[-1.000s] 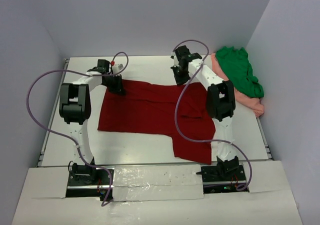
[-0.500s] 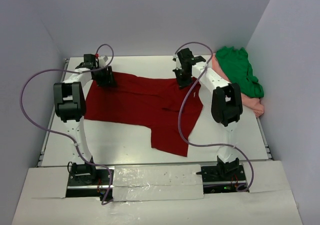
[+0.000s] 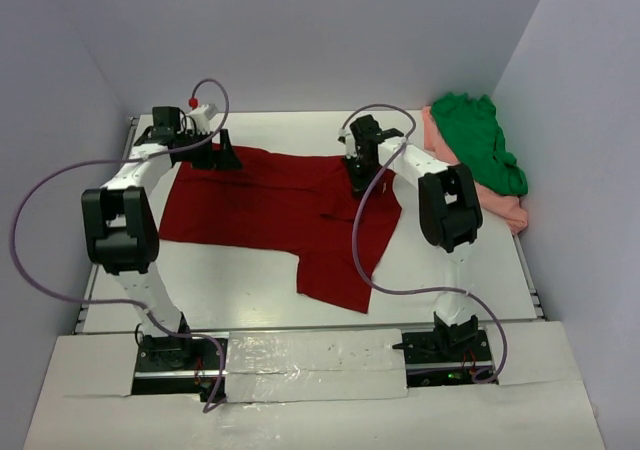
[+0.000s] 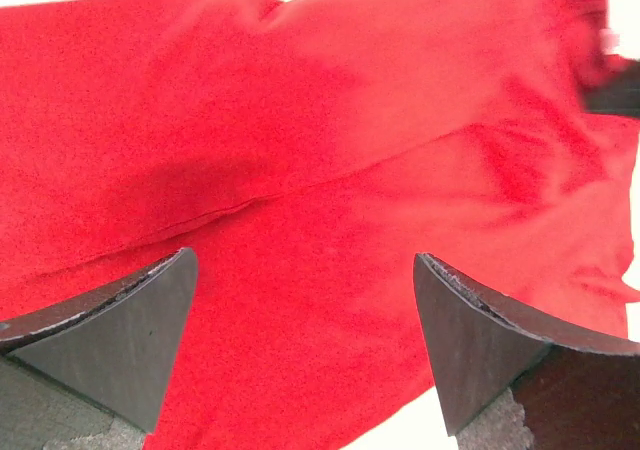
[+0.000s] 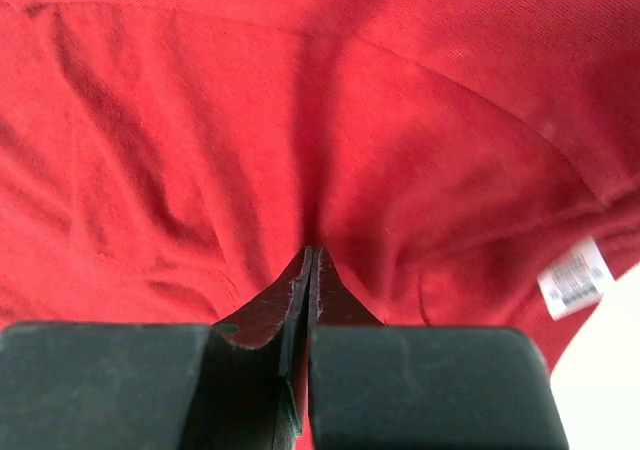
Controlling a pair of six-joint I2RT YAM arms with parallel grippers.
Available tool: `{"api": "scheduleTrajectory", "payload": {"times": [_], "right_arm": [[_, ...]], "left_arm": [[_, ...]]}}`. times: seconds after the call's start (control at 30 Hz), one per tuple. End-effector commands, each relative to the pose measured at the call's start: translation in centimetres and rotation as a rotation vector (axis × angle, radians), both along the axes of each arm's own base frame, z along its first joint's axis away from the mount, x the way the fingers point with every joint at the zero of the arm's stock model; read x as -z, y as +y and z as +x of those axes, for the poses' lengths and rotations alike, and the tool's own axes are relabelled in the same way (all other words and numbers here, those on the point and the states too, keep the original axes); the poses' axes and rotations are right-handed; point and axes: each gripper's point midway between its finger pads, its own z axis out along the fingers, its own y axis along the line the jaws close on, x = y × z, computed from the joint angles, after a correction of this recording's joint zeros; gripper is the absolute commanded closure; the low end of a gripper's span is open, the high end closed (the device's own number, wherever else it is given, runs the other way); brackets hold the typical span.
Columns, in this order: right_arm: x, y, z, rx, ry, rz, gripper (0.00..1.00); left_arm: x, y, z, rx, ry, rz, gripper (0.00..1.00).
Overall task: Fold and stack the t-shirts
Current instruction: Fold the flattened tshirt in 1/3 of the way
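The dark red shirt point(image 3: 265, 205) lies spread & wrinkled over the ctr of the white surface point(image 3: 230, 285). Its far edge runs from approx. 10 o'clock to 1 o'clock, and one flap trails toward 6 o'clock, stopping short of the near edge. Its pale neck label point(image 5: 573, 277) shows in the right wrist view at approx. 4 o'clock, at the cloth's edge w/ bare surface just beyond. The right claw point(image 3: 357, 177) sits on the shirt's far right part, approx. 1 o'clock from the surface ctr. In its wrist view the two fingers are pressed tight together w/ creases of cloth drawn in toward the tips, so it is closed on a pinch of the dark red shirt. The left claw point(image 3: 214, 156) is at the shirt's far left corner, approx. 10 o'clock. Its fingers point(image 4: 140, 320) stand spread wide w/ nothing between them, red cloth & a seam line below; whether the tips touch the cloth can't be told. The green shirt point(image 3: 480, 145) lies crumpled at 2 o'clock by the right wall, on top of the salmon pink shirt point(image 3: 508, 212), which peeks out along its edges. Both are apart from the dark red shirt.
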Motion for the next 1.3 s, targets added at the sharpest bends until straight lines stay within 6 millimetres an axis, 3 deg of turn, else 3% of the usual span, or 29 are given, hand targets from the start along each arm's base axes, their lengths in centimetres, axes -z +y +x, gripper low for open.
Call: {"api": "scheduleTrajectory", "payload": {"times": [0.0,0.13,0.17,0.23,0.47,0.67,0.73,0.93,1.27], "right_arm": [[0.1,1.3,1.7,-0.033,-0.060,-0.018,1.00],[0.8,-0.4,3.1,-0.001,-0.082,-0.168,1.00],[1.7,-1.2,2.6,0.000,-0.049,-0.215,1.00],[1.7,-1.9,2.4,-0.002,-0.023,-0.272,1.00],[2.0,-5.5,2.6,0.003,-0.036,-0.444,1.00],[1.8,-8.3,3.6,0.044,-0.024,-0.468,1.00],[1.1,-9.1,4.6,0.066,-0.067,-0.498,1.00],[-0.7,-12.1,7.9,0.141,-0.201,-0.606,1.00],[-3.0,-11.9,12.6,0.195,-0.353,-0.602,1.00]], "left_arm": [[-6.6,-1.6,-1.6,0.124,-0.181,-0.051,0.01],[-8.8,-0.7,-3.2,0.123,-0.219,-0.034,0.01],[-9.8,-0.4,-3.7,0.121,-0.238,-0.027,0.01],[-10.9,0.7,-4.1,0.091,-0.259,-0.014,0.01],[-11.7,2.5,-5.7,0.053,-0.278,0.028,0.01],[-12.7,3.0,-6.9,0.040,-0.300,0.041,0.01],[-13.2,3.4,-7.1,0.024,-0.315,0.053,0.01],[-12.5,4.4,-7.6,-0.020,-0.309,0.073,0.01],[-11.9,4.8,-8.9,-0.032,-0.312,0.060,0.01]]}}
